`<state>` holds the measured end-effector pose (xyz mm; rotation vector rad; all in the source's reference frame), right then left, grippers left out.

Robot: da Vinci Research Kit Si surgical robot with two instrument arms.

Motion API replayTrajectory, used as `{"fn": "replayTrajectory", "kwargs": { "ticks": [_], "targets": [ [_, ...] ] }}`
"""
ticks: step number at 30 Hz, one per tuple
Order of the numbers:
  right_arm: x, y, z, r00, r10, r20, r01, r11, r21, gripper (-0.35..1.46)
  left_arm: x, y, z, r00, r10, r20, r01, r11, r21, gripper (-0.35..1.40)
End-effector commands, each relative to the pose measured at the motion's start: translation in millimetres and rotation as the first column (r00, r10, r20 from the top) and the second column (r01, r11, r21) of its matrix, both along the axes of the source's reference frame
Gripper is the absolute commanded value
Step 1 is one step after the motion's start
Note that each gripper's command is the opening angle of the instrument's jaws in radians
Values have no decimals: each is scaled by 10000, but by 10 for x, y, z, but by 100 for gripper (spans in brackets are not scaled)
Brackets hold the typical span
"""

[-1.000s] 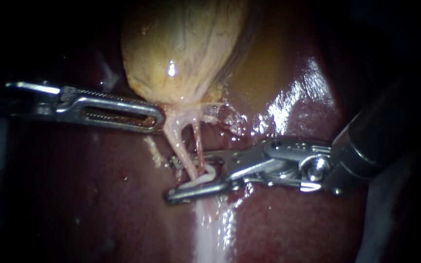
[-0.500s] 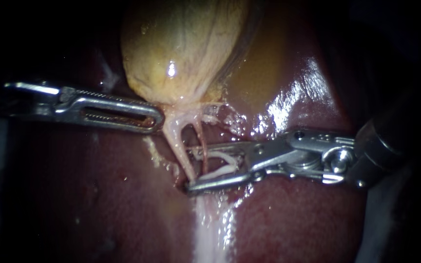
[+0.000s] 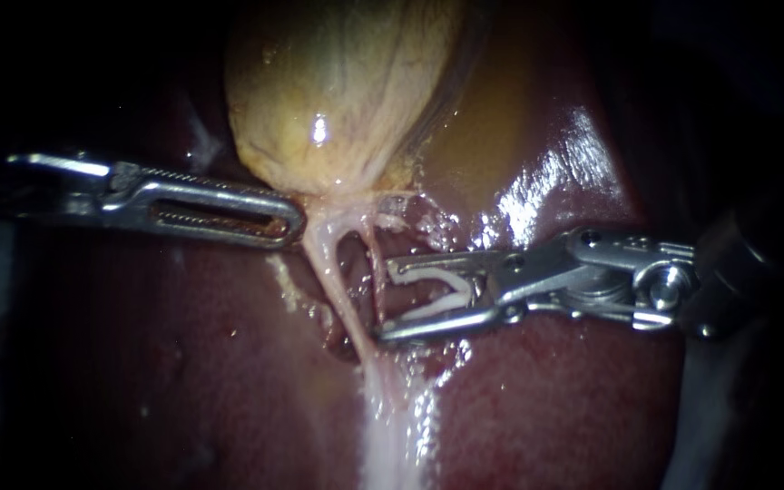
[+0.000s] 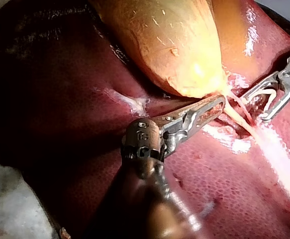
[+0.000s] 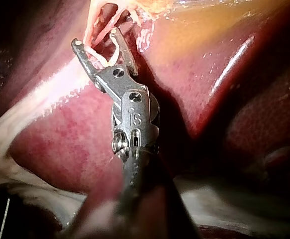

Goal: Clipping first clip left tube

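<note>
Now, left tube: the paler, thicker strand (image 3: 333,281), running from the neck of the gallbladder (image 3: 338,91) down to a pale band (image 3: 392,426) on the liver (image 3: 546,399). It is taut and no clip sits on it.
Right tube: a thin reddish strand (image 3: 374,268) just beside it, on the side nearer the right instrument.
Right instrument: the jaws (image 3: 386,300) stand wide apart and carry an open white clip (image 3: 460,290) seated against both. The tips are just beside the right tube, with neither tube between them.
Left instrument: the jaws (image 3: 294,220) lie together, tip touching the tissue where the gallbladder narrows. No sign of whether the tip pinches anything.
Handling (judged): the left tube looks soft, wet, slippery and thin-walled, so it would likely tear if dragged or levered. Best taken square across its mid-length, away from the fork at the neck, with one clip leg fully past each side.
In the way: the right tube lies between the clip's mouth and the left tube, and the gap between the strands is narrow. Catching both is the main risk.
Surroundings: glossy liver lies close under the lower jaw and could be scraped.
</note>
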<state>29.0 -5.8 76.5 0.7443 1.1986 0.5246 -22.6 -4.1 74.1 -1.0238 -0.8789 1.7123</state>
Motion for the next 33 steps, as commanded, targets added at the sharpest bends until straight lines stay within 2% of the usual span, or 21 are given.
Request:
{"fn": "replayTrajectory", "kwargs": {
  "ticks": [1,6,19,33],
  "targets": [
    [0,-1,0,10000,-18,-2,18,10000,16,44,0,0,0,10000,-1,-1,1,10000,0,-35],
    [1,-3,-4,10000,-7,4,7,10000,9,45,0,0,0,10000,-1,-1,1,10000,0,-35],
    [6,-10,-13,9996,-234,-146,235,9997,75,45,0,0,0,10000,-1,-1,1,10000,-1,-35],
    [20,-14,-17,9997,-182,-186,183,9998,71,46,0,0,0,10000,-1,-1,1,10000,-1,-35]
  ]
}}
